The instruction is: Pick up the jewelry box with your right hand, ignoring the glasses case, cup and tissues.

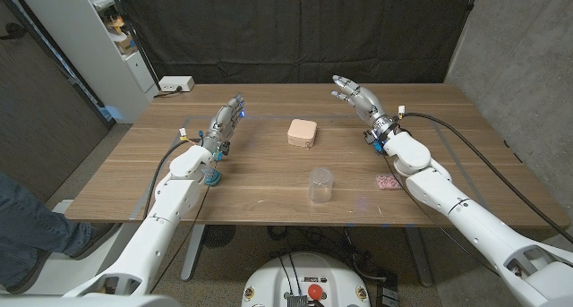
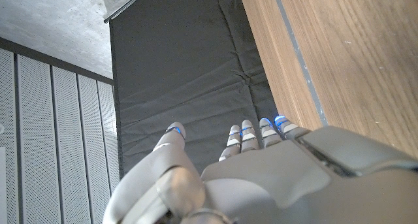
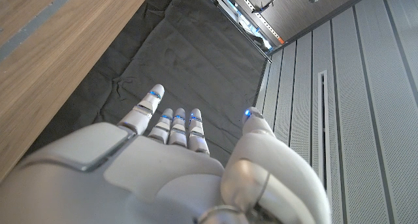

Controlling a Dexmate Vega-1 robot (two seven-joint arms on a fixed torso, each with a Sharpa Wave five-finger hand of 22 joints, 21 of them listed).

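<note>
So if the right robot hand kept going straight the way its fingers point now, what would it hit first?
Probably nothing on the table. The right robot hand points past the far table edge toward the black curtain; the jewelry box sits off to its side, though depth is hard to judge.

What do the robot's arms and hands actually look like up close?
Both arms are smooth white shells with black cables running along them. The left hand and right hand are grey and metallic, human-shaped, with small blue lights glowing at the fingertips. Blue fittings sit at the wrists.
</note>
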